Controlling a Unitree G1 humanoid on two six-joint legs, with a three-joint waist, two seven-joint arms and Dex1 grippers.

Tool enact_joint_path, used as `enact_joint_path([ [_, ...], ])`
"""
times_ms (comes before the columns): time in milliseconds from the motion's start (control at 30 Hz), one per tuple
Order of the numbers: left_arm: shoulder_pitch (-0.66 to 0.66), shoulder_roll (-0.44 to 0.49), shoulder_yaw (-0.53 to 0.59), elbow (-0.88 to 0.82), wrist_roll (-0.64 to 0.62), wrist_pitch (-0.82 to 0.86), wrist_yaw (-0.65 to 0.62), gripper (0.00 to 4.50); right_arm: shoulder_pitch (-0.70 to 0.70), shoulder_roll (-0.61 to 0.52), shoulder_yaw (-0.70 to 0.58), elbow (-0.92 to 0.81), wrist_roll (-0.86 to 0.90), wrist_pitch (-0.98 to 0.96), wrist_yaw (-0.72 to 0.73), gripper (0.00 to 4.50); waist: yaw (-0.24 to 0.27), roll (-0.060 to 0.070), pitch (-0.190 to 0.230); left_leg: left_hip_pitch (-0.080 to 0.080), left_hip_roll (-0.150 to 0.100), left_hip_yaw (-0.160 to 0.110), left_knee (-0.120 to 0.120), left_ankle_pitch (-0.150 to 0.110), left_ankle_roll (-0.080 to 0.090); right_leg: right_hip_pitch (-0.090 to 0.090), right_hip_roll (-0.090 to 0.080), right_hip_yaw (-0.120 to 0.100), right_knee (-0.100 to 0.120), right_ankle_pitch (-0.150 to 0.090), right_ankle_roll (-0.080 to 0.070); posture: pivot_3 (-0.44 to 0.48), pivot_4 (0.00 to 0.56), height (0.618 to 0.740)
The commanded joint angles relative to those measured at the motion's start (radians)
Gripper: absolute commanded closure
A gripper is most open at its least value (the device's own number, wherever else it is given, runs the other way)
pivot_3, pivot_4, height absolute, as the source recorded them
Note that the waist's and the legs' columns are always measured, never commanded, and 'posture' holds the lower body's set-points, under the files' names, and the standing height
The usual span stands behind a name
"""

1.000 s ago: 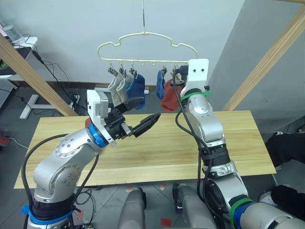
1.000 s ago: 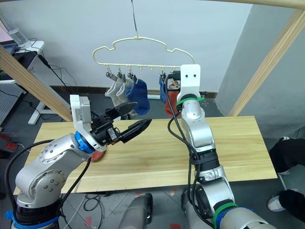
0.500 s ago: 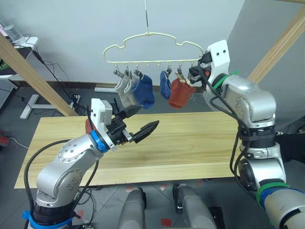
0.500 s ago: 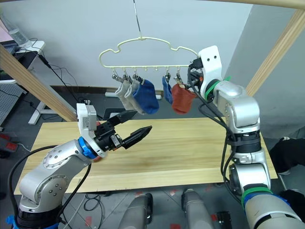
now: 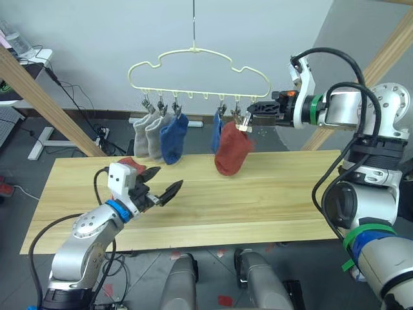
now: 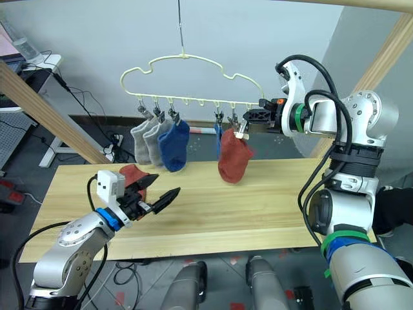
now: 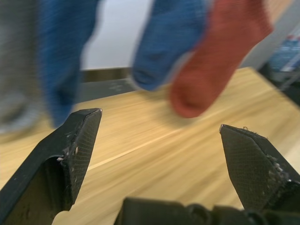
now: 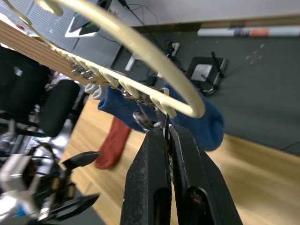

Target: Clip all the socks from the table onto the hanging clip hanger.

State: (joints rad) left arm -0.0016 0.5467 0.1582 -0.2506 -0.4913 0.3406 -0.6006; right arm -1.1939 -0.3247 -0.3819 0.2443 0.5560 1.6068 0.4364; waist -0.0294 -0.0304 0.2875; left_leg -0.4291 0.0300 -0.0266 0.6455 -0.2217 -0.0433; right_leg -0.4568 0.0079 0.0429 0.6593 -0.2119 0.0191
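Left gripper (image 5: 164, 183) spread wide above table (image 5: 277, 206); 1 rust-red sock (image 5: 128, 164) lies beside it. Clip hanger (image 5: 193, 61) carries 5 socks. Right gripper (image 5: 253, 108) pinches the rightmost clip (image 8: 146, 118).

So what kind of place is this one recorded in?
Probably a robotics lab or test room, not a home: a bare wooden table under a rough timber frame, loose cables and a power strip on the floor, and a clip hanger hung as a test prop.
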Motion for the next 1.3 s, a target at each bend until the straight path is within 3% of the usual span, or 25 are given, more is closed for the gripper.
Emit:
enact_joint_path([
  [33, 0.004, 0.015, 0.060, 0.081, 0.054, -0.094, -0.005, 0.00, -0.032, -0.024, -0.008, 0.005, 0.072, 0.008, 0.005, 4.49, 0.000, 0.000, 0.000, 0.000, 0.000, 0.000, 0.000, 0.000, 0.000, 0.000, 0.000, 0.000, 0.000, 0.000, 0.000, 0.025, 0.289, 0.740],
  [300, -0.070, 0.028, 0.098, 0.351, 0.189, -0.242, 0.045, 0.00, -0.039, -0.050, 0.028, 0.023, 0.141, 0.008, -0.019, 4.49, -0.002, 0.000, 0.000, -0.001, 0.000, 0.000, -0.001, 0.000, 0.000, -0.001, 0.000, 0.000, -0.002, 0.000, 0.000, 0.018, 0.285, 0.740],
  [533, -0.228, 0.027, 0.073, 0.640, 0.240, -0.215, 0.057, 0.00, -0.044, -0.039, 0.033, 0.025, 0.200, 0.008, -0.071, 4.49, -0.002, 0.000, 0.000, -0.001, 0.000, 0.000, -0.001, 0.000, 0.000, -0.001, -0.001, 0.000, -0.001, 0.000, 0.000, 0.020, 0.277, 0.740],
  [667, -0.329, 0.031, 0.081, 0.788, 0.289, -0.221, 0.134, 0.00, -0.044, -0.039, 0.031, 0.026, 0.225, 0.008, -0.099, 4.49, -0.002, 0.000, 0.000, -0.002, 0.000, 0.000, 0.000, 0.000, 0.000, -0.001, 0.000, -0.001, -0.001, 0.001, -0.001, 0.018, 0.275, 0.740],
  [833, -0.425, 0.040, 0.086, 0.934, 0.288, -0.186, 0.130, 0.00, -0.041, -0.042, 0.027, 0.022, 0.242, 0.008, -0.133, 4.49, -0.003, 0.000, 0.000, -0.002, 0.000, 0.000, -0.001, 0.000, 0.000, -0.001, -0.001, -0.002, -0.001, 0.003, -0.004, 0.000, 0.264, 0.740],
  [1133, -0.481, 0.075, 0.119, 1.112, 0.269, -0.182, 0.091, 0.00, -0.032, -0.046, 0.024, 0.017, 0.288, 0.008, -0.190, 4.49, -0.005, 0.000, 0.000, -0.002, 0.000, -0.001, -0.001, 0.000, 0.000, -0.002, -0.001, -0.002, 0.001, 0.003, -0.004, -0.009, 0.259, 0.740],
  [1300, -0.524, 0.037, 0.125, 1.170, 0.222, -0.095, -0.008, 0.00, -0.032, -0.035, 0.008, 0.019, 0.305, 0.008, -0.218, 4.49, -0.002, 0.000, 0.000, -0.002, 0.000, -0.001, 0.000, 0.000, 0.000, -0.002, -0.001, -0.002, 0.002, 0.003, -0.004, -0.010, 0.256, 0.740],
])
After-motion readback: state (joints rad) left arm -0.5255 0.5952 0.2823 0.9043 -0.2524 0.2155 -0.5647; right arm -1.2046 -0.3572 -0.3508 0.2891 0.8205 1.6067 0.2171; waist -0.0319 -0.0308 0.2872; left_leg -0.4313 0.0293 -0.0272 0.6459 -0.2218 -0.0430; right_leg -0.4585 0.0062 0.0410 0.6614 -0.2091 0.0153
